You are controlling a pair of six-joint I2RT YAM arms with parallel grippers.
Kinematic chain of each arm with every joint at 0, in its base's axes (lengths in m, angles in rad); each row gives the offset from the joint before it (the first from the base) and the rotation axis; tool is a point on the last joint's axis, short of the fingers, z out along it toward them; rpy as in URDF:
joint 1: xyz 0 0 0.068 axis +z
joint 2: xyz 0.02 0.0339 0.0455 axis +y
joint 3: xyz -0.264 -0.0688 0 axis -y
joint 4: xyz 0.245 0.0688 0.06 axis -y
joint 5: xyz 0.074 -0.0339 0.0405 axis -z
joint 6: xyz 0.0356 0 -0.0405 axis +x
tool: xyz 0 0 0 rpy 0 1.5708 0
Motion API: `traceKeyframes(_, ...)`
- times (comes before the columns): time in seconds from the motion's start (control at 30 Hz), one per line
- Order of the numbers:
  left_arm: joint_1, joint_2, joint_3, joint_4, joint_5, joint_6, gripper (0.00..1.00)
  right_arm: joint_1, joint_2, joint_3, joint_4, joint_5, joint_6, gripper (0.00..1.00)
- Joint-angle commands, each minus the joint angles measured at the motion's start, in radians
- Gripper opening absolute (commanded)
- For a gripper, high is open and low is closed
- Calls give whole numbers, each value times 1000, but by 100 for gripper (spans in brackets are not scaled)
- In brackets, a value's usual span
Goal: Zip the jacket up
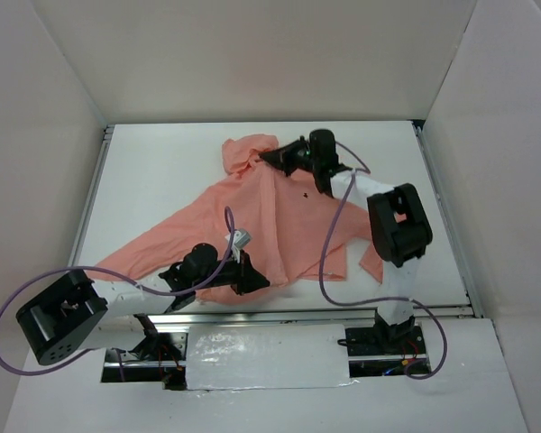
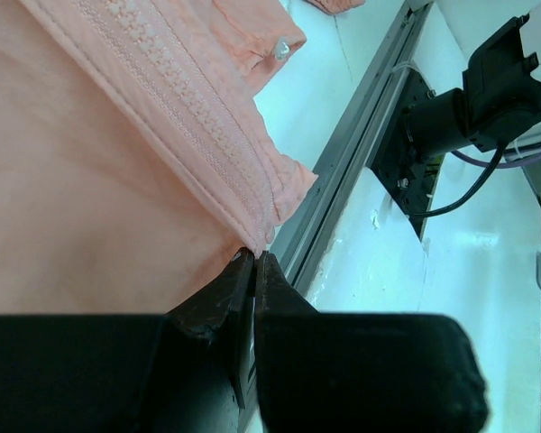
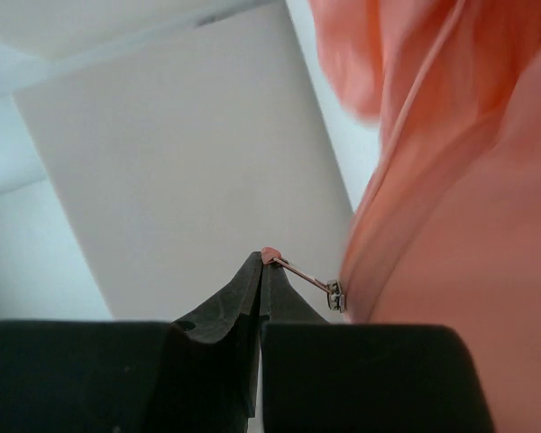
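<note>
The salmon-pink jacket (image 1: pixel 252 216) lies spread on the white table, hood at the far end, with a tiny dark chest mark (image 1: pixel 305 193). My left gripper (image 1: pixel 255 277) is shut on the bottom hem corner of the jacket (image 2: pixel 117 180), right at the lower end of the zipper (image 2: pixel 207 135), whose teeth are joined there; its tips (image 2: pixel 255 254) pinch the fabric edge. My right gripper (image 1: pixel 270 158) is up near the hood, shut (image 3: pixel 263 262) on the pink-tipped zipper pull (image 3: pixel 298 271). The metal slider (image 3: pixel 335 296) sits against the fabric (image 3: pixel 451 271).
A metal rail (image 2: pixel 343 171) runs along the table's near edge beside the hem. The right arm's base (image 2: pixel 451 117) stands past it. White walls (image 1: pixel 252 54) enclose the table. Purple cables (image 1: pixel 329 244) loop over the jacket. A small silver snap (image 2: pixel 282 50) sits on a fabric flap.
</note>
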Motion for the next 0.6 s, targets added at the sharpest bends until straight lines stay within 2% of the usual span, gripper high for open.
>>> traceKeyframes(0.0,-25,-34,-9,-16,-14,34,0,-77,153,375,-159,42,-132,0)
traceKeyframes(0.07,-31,-37,-9,-25,-33,38,0,-99,245,572,-221,36,-183,0)
traceKeyframes(0.1,-39,-37,-6,-35,-43,38,0,-123,348,784,-263,18,-219,0)
traceKeyframes(0.13,-42,-34,-5,-43,-69,43,0,-137,393,894,-281,1,-229,0)
traceKeyframes(0.17,-53,-34,-5,-52,-82,48,0,-160,434,1090,-298,-21,-238,0)
traceKeyframes(0.2,-56,-34,-3,-69,-94,49,0,-169,503,1172,-318,-28,-243,0)
traceKeyframes(0.27,-74,-35,-6,-88,-138,52,0,-200,531,1303,-309,-38,-233,0)
traceKeyframes(0.37,-88,-14,4,-95,-175,60,0,-220,449,1212,-245,-16,-259,0)
traceKeyframes(0.47,-91,47,33,-109,-189,60,0,-231,352,1187,-287,-8,-347,0)
traceKeyframes(0.57,-94,67,41,-112,-215,54,0,-234,327,1185,-298,-27,-373,0)
